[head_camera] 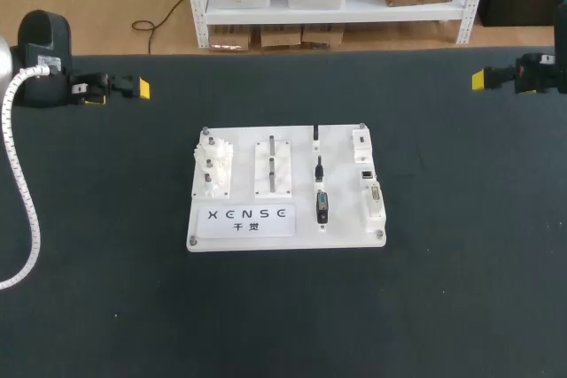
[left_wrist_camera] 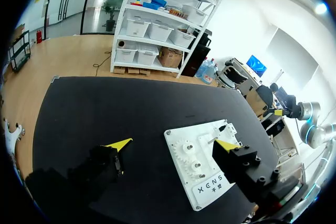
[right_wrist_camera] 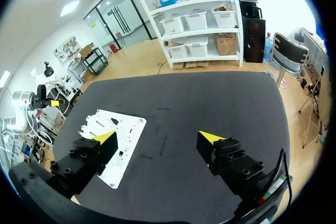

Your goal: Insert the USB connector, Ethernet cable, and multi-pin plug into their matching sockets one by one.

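Multi-pin plug (head_camera: 322,207) is seen on the white board (head_camera: 239,236) at centre of the desk (head_camera: 461,289), near its socket (head_camera: 376,194). It's judged light, rigid & small, so best gripped across shell sides, not pins. Left tool (left_wrist_camera: 173,144) & right tool (right_wrist_camera: 157,137) are released, empty, well apart from the board.

In the head view, the left arm (head_camera: 35,50) is running off the side, so only its end is showing. The right arm (head_camera: 539,73) is getting cut off the same way. The plugs (head_camera: 322,205) and sockets (head_camera: 368,179) on the white board (head_camera: 239,229) are looking too small to tell apart.

In the left wrist view, the board is lying just ahead of the left claw (left_wrist_camera: 174,144). One finger (left_wrist_camera: 241,166) is covering part of it, and the plugs are hiding there.

In the right wrist view, a finger (right_wrist_camera: 86,156) of the right claw (right_wrist_camera: 157,137) is hiding the board's near edge. The plugs beside it are showing only as tiny dark specks.
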Available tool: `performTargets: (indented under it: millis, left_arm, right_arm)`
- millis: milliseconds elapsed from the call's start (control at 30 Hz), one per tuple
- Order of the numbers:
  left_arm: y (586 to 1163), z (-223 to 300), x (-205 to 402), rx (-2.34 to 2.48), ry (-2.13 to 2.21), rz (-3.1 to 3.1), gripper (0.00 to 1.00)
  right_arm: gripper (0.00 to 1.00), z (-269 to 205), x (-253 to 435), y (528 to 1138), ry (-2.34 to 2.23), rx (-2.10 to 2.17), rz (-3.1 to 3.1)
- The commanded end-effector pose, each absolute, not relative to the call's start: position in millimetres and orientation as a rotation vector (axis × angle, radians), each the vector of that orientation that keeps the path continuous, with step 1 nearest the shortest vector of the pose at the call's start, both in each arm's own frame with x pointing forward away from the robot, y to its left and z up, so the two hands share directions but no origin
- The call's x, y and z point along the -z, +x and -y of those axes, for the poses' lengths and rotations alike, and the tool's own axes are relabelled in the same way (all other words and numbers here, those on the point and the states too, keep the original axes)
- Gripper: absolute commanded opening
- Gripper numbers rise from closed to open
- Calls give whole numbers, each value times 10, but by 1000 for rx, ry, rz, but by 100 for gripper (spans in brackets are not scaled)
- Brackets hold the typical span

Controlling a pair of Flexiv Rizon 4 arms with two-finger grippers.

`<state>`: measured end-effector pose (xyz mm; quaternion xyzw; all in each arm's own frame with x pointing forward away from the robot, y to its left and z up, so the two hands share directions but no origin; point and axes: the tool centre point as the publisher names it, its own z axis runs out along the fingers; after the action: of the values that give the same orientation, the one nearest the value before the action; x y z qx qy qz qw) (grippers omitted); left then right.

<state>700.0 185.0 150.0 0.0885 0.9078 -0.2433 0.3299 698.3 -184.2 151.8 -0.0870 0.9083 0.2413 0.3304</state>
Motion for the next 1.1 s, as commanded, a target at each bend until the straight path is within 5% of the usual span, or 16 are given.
performTargets:
  millis: [33, 733, 1100]
  left_arm:
    - [7000, -1850, -1500, 636, 232, -2374, 100]
    - [7000, -1850, -1500, 636, 232, -2374, 100]
    - [7000, -1850, -1500, 636, 232, -2374, 100]
  right_arm:
    - [100, 1850, -1507, 6995, -231, -636, -2374]
    - [100, 1850, -1507, 6995, -231, -636, -2374]
    - [100, 1109, -1561, 7380, -331, -454, -2461]
